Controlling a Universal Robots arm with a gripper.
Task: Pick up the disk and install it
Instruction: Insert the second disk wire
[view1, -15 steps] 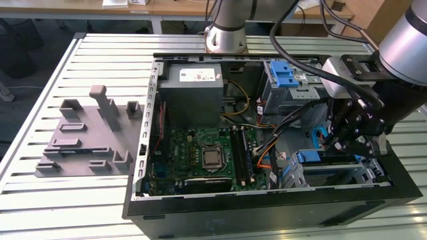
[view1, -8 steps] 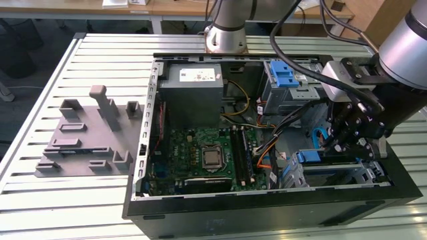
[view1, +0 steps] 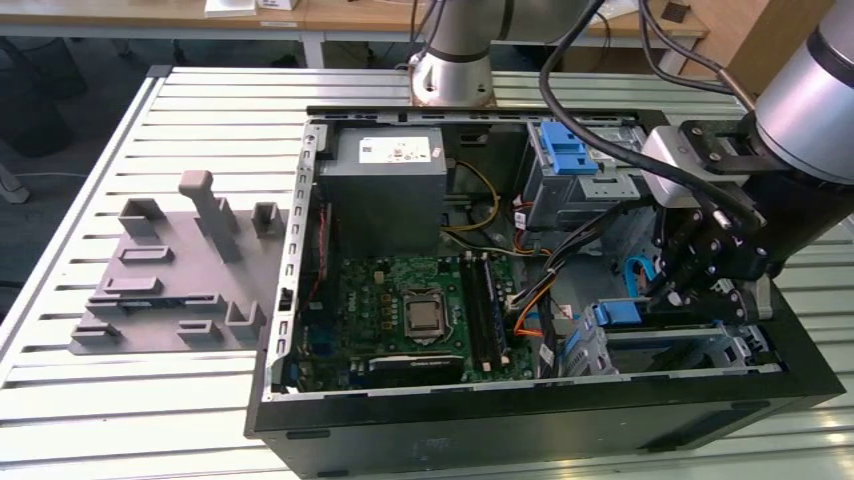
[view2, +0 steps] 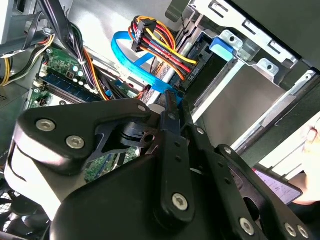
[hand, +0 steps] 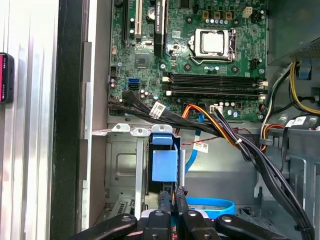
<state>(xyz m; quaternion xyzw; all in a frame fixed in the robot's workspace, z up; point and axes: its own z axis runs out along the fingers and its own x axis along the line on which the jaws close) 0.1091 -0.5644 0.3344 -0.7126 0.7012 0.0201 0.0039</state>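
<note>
Over the open computer case (view1: 534, 250) in the exterior view, the gripper (view1: 674, 292) hangs low beside the drive bay (view1: 667, 340) with its blue latch (view1: 617, 313). In both wrist views the fingers (hand: 172, 202) are nearly closed, grasping something thin. I cannot tell where the disk is, perhaps already seated in the bay.

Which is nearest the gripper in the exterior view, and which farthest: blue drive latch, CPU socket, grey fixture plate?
1. Blue drive latch, just beside the gripper, toward the view's left.
2. CPU socket, mid-motherboard.
3. Grey fixture plate, outside the case, far left.
</note>
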